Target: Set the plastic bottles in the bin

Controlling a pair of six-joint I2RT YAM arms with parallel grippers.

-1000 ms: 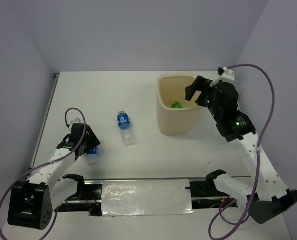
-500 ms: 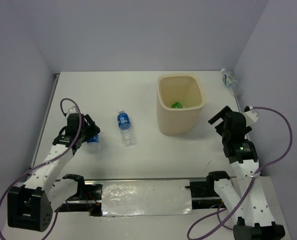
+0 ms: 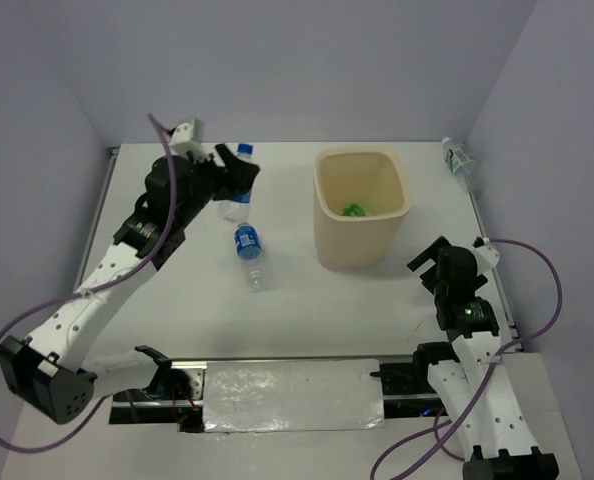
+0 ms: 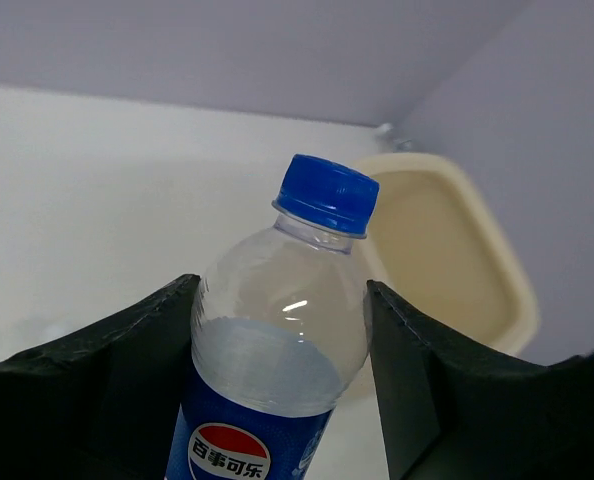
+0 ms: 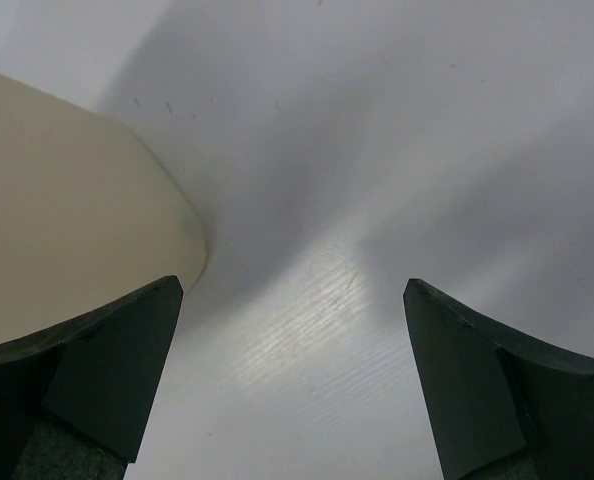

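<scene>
- Left gripper (image 3: 233, 180): black jaws closed partway, clamped on both sides of a clear blue-capped plastic bottle (image 4: 277, 340). The bottle is held cap-up, lifted off the white table (image 3: 307, 320), left of the cream rounded-square plastic bin (image 3: 357, 245).
- Right gripper (image 5: 292, 290): jaws spread wide, nothing between them or touching them. It sits low, just right of the bin's near corner.
- Bottles counted: four.
- Blue-labelled clear bottles: two. One is in the left gripper; the second blue-labelled bottle (image 3: 248, 252) lies flat on the table left of the bin.
- Green bottle (image 3: 353, 210): one, inside the bin at the bottom.
- Clear pale-labelled bottle (image 3: 457, 158): one, right of the bin's far corner, by the wall.
- Bins: one.
</scene>
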